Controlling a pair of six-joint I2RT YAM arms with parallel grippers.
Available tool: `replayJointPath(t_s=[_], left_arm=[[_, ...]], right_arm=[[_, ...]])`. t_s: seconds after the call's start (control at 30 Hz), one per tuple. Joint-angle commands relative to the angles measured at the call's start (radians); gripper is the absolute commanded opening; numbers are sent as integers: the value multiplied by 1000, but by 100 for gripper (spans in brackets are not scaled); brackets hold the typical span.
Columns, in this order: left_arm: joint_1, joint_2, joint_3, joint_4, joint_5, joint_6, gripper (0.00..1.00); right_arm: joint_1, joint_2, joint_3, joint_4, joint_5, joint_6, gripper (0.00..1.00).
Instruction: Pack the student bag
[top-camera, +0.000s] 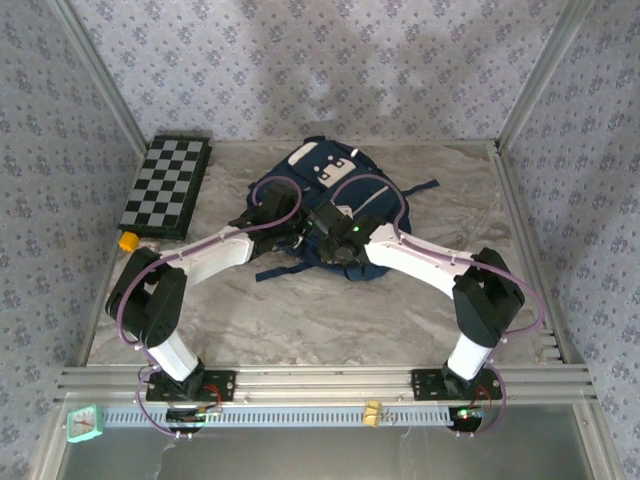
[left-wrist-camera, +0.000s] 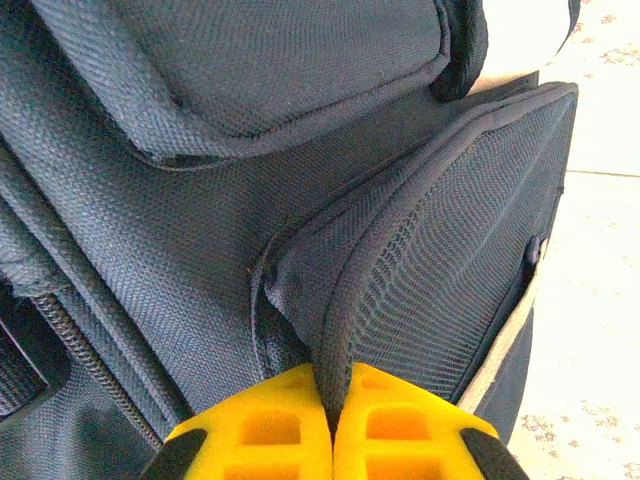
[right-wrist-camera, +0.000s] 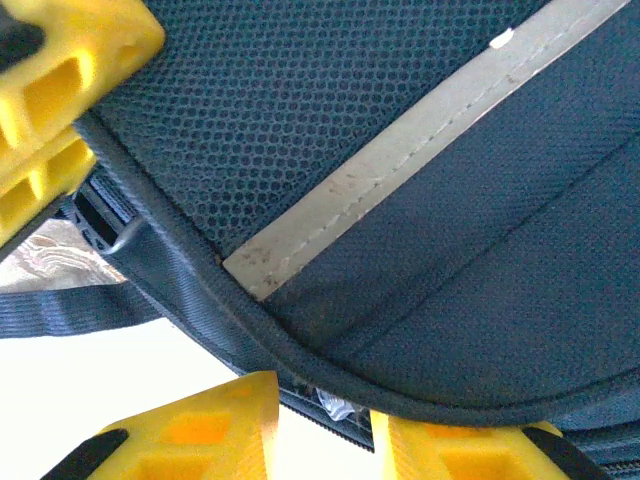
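A: The student bag (left-wrist-camera: 200, 250) is woven cloth, I think?
B: Yes, navy, matt, with a coarse grain. Its side pocket (left-wrist-camera: 450, 260) is open mesh cloth with a smooth corded rim.
A: And the pale stripe (right-wrist-camera: 400, 160)?
B: Flat stitched tape, dull, a little spotted.
A: The fingers (left-wrist-camera: 270, 435) of the left gripper (left-wrist-camera: 332, 405)?
B: Yellow plastic, smooth, faintly glossy. The fingers (right-wrist-camera: 200, 430) of the right gripper (right-wrist-camera: 318, 430) look the same.
A: The table (top-camera: 330, 320)?
B: Marbled grey like stone, with a soft sheen. The rail (top-camera: 320, 378) at its near edge is bare ribbed metal.
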Motion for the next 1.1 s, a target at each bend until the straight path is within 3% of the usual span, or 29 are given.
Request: replayJointPath(t_s=[0.0,0.17,0.4,0.6,0.87,1.07], left_arm=[[-4,-55,47,9,7,17,0],[-7,-57,46,11,8,12,0],[-5,-50,54,5,8,17,0],[15,-56,42,-3,10,28,0],[57,-63,40,-43,30,75,0],[58,-48,45,-27,42,69,0]], right_arm=[[-4,29,44,23,87,14,32],[4,49,35,49,118,21,28],[21,21,25,93,152,-51,11],[18,-34,29,-56,163,-49,0],[-68,-144,-66,-165,55,-139,0],[-100,-98,-95,-92,0,-247,0]])
